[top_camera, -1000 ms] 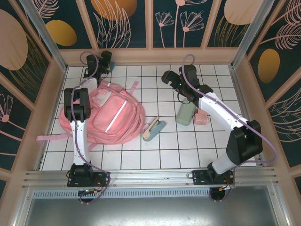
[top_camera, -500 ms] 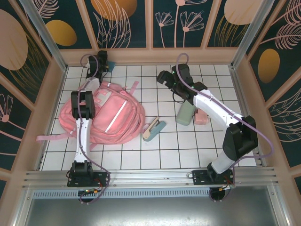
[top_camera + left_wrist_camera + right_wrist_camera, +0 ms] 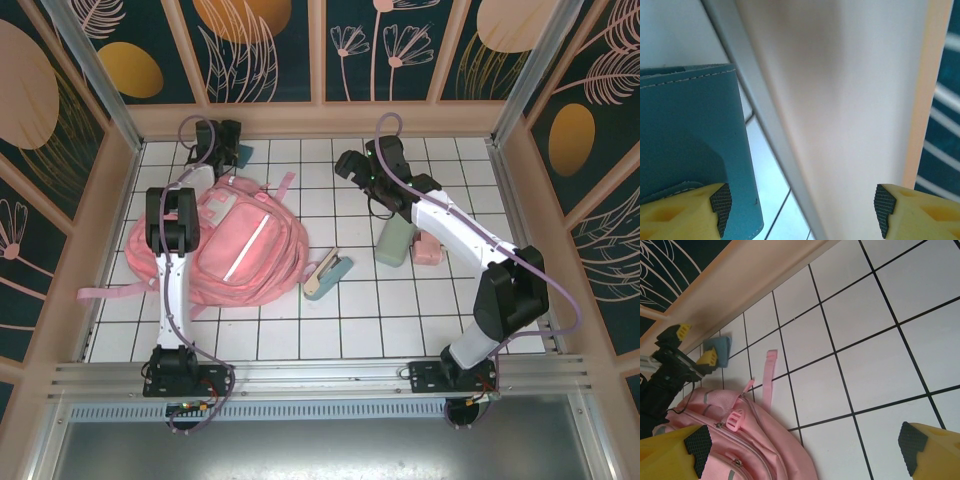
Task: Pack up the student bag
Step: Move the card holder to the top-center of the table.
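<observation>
Within the last second the left gripper (image 3: 232, 143) had edged onto a teal pouch (image 3: 243, 153) at upper left, fingers apart and unclamped, the right gripper (image 3: 805, 450) gaped empty, and the student bag (image 3: 235, 245) lay centre-left, so packing looked barely begun.
</observation>
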Controlling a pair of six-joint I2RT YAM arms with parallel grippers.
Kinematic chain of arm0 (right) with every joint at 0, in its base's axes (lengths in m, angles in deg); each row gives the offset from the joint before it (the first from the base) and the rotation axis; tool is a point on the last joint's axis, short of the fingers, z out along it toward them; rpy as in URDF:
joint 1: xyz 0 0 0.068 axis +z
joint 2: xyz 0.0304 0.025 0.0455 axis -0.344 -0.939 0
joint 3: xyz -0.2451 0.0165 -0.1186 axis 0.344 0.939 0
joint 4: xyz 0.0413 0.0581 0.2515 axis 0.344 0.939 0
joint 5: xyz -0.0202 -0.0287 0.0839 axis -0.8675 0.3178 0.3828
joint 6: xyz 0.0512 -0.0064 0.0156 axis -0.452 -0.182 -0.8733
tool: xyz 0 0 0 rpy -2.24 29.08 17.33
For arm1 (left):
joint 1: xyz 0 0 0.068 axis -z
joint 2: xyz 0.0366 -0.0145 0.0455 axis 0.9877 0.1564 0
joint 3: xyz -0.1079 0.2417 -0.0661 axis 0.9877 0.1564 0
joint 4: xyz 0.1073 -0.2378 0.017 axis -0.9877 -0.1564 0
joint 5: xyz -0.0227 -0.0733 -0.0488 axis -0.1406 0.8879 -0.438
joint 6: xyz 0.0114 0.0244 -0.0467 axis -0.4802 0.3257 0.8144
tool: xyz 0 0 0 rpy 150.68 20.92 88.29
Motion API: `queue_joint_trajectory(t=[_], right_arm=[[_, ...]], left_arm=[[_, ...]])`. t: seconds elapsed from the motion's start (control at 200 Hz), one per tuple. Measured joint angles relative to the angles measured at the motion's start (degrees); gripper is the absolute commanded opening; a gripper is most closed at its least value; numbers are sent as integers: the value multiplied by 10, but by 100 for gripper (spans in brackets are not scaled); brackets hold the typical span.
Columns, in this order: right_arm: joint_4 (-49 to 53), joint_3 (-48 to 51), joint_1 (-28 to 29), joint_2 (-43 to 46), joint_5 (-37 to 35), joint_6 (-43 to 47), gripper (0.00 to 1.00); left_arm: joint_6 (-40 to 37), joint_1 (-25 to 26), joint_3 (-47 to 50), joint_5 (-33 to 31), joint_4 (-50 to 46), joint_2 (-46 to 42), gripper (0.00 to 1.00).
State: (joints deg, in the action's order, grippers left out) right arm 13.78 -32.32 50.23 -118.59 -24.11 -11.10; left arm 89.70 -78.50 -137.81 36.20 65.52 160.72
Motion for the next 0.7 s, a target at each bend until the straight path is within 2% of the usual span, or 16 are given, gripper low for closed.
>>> queue_joint_trajectory(t=[0.165, 0.43, 0.63, 0.7], right_arm=[[-5, 10, -8, 0, 9, 5, 99], [-15, 64, -46, 26, 22, 23, 99], [-26, 80, -87, 31, 46, 47, 98], [-29, 81, -101, 31, 62, 58, 94]], left_arm=[[-23, 48, 42, 34, 2, -26, 77], [-65, 155, 111, 92, 3, -67, 75], [-114, 224, 138, 121, -45, -97, 76], [-127, 241, 160, 125, -58, -116, 77]])
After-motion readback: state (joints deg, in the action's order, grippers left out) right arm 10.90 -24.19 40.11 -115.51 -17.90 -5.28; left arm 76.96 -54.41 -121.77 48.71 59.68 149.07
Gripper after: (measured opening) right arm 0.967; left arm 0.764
